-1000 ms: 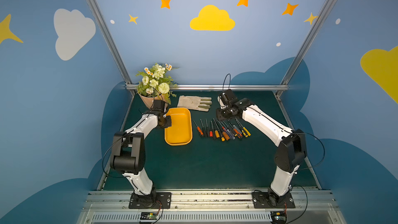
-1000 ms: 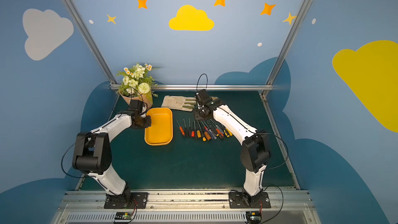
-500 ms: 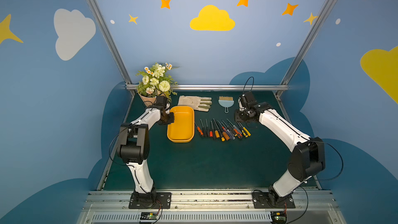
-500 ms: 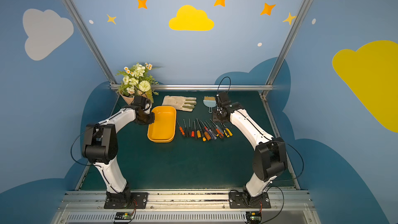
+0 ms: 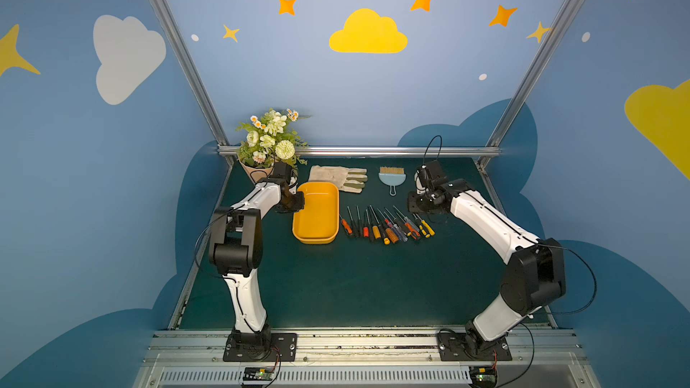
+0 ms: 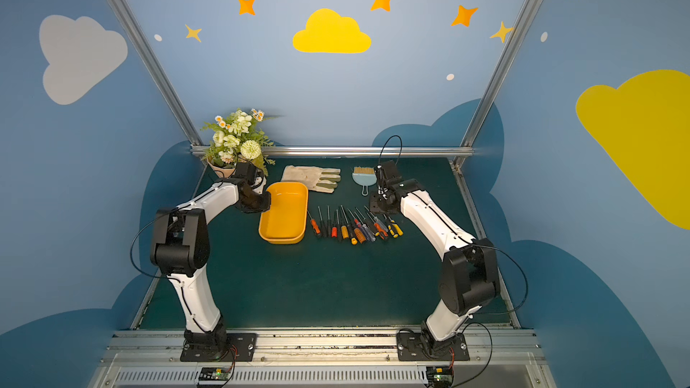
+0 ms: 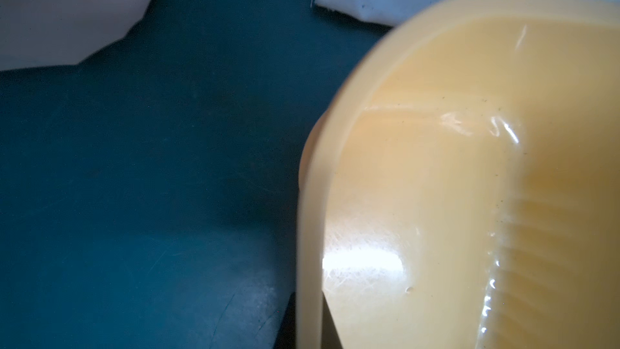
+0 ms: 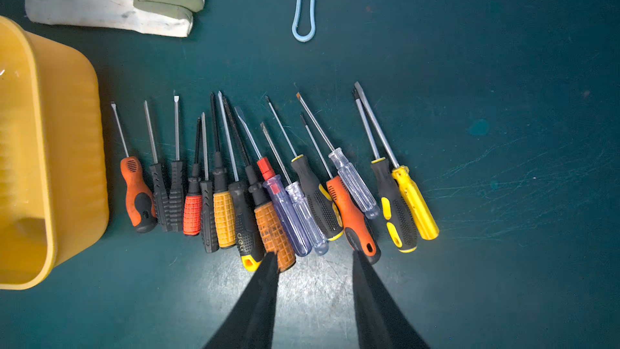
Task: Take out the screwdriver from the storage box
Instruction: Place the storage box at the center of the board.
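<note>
The left gripper (image 5: 295,204) is straddling the rim of the empty storage box (image 5: 316,214), clamped or loose I cannot tell, while the right gripper (image 8: 315,256) is hovering, fingers apart, over the screwdrivers (image 8: 224,213) lying just beneath it, so a snagged rim is risking dragging the box into them.

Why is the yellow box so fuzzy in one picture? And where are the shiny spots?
Left wrist view: the storage box is probably too close to focus, so its rim is soft, with a white glare patch inside. Right wrist view: the screwdrivers are sharp; light glints off the mat by the right gripper. Both top views: sharp, evenly lit.
</note>
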`<state>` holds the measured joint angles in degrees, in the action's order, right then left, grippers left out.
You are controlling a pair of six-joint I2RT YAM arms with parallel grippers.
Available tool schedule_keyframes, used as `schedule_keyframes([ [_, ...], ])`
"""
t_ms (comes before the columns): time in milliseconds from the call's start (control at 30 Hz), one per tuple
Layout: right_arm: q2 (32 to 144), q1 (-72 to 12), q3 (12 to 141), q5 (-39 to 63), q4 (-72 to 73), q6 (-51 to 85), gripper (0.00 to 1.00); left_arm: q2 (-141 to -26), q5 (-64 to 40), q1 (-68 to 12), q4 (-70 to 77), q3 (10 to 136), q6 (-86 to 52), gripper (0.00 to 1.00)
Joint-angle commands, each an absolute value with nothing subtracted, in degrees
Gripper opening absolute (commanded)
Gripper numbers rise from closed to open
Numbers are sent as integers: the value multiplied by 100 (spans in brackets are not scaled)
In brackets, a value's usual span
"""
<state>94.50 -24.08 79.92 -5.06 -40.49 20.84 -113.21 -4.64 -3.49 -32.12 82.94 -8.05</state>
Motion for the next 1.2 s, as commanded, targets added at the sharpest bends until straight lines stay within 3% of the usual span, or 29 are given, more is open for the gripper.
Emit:
schedule_keyframes([
  [0, 9185, -2364, 7949, -483, -4017, 2173, 39, -11224, -627, -406, -3311, 8365, -768, 24],
  [333, 9192, -2364, 7948, -369, -3964, 2204, 39, -10289, -594, -628, -2927, 7963, -590, 70],
  [433, 9157, -2364, 7912, -367, -3969, 2206, 39, -9917, -605, -659, -2782, 7841, -472, 80],
  [533, 9072, -2360, 7846, -484, -3969, 2189, 39, -9534, -642, -703, -2781, 7809, -409, 97],
  [767, 8952, -2321, 7738, -888, -3956, 2027, 39, -8146, -43, -729, -1816, 6869, -635, 100],
  [967, 8843, -2040, 7511, -1277, -3841, 1602, 39, -7119, 1388, -618, -462, 5392, -920, 100],
  [1167, 8733, -1338, 7079, -812, -3527, 1389, 43, -7151, 3040, -527, 621, 4380, -1180, 100],
])
